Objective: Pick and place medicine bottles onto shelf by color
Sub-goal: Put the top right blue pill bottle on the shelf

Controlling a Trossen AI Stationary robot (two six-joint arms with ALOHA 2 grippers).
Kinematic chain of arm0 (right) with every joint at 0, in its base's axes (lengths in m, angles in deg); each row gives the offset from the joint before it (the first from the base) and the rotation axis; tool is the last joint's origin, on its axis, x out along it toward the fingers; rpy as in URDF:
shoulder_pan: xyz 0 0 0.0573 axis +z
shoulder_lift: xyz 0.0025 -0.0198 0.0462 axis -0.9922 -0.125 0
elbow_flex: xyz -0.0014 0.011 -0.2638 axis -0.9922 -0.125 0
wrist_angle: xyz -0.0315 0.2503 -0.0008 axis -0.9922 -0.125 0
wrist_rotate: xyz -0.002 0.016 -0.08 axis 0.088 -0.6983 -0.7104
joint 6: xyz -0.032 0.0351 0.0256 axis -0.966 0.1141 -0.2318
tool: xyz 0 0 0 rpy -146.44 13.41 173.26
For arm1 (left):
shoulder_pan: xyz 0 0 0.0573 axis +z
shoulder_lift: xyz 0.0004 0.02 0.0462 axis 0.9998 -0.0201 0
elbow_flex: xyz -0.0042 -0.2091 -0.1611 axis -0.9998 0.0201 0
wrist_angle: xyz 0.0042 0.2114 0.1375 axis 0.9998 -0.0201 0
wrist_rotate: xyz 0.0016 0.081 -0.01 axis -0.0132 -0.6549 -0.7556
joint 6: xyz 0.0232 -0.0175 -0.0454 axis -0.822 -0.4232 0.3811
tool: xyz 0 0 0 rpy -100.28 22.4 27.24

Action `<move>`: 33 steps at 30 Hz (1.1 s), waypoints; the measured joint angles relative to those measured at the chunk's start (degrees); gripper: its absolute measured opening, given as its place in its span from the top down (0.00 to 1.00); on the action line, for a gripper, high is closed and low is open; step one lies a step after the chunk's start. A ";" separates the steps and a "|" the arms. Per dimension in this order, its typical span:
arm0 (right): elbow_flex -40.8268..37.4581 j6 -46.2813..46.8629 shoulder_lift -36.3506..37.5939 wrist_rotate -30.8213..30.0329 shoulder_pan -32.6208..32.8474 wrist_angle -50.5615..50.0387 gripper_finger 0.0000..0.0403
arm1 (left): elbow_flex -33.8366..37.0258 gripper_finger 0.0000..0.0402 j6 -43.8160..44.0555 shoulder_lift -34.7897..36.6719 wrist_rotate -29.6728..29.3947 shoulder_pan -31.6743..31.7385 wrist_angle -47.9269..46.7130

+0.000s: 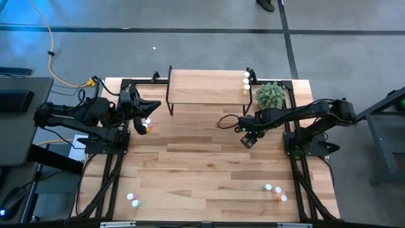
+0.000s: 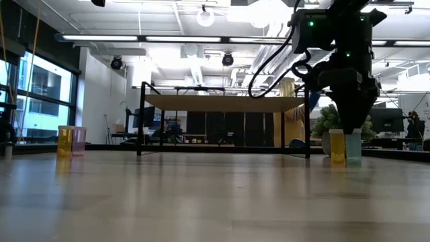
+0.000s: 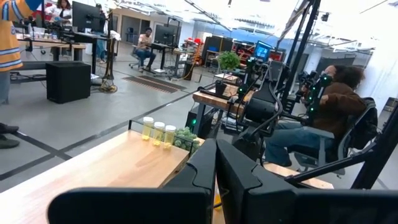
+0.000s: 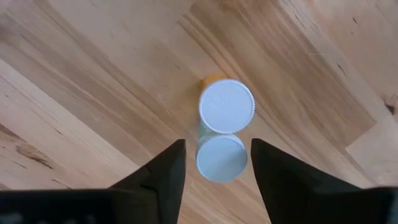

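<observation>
Two medicine bottles stand side by side on the table under my right gripper (image 4: 218, 144): a pale green one (image 4: 221, 158) and an orange one (image 4: 226, 106), both white-capped. The gripper points down, open, with one finger on either side of the pale green bottle's cap and a thin gap on each side. In the low view it (image 2: 352, 124) hangs just above that pair (image 2: 345, 148). The shelf (image 1: 205, 88) stands at the far edge with yellowish bottles (image 1: 246, 82) on its right end. My left gripper (image 3: 216, 168) waits shut, held level above the table's left side.
A round green plant (image 1: 271, 95) sits right of the shelf, close to my right arm. More bottles stand near the left gripper (image 1: 147, 125), at the near left (image 1: 133, 199) and at the near right (image 1: 276, 192). The middle of the table (image 1: 202, 164) is bare wood.
</observation>
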 joint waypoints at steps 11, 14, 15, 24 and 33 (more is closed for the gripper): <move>-0.02 1.07 -0.03 0.08 0.00 -0.79 0.66 | 0.00 1.00 -0.01 -0.02 0.02 -0.02 -0.04; -0.02 1.52 -0.04 -0.08 0.00 -1.00 0.70 | 0.00 1.00 -0.01 0.00 0.02 -0.02 -0.04; -0.02 1.50 -0.04 -0.10 0.00 -1.00 0.71 | 0.00 1.00 -0.01 0.00 0.02 -0.02 -0.04; 1.38 -0.72 0.20 0.26 0.12 -3.68 0.74 | 0.00 1.00 -0.01 0.00 0.04 -0.02 -0.07; 16.21 -7.08 7.05 6.39 3.08 -15.95 0.74 | 0.00 1.00 -0.02 -0.01 0.04 -0.01 -0.09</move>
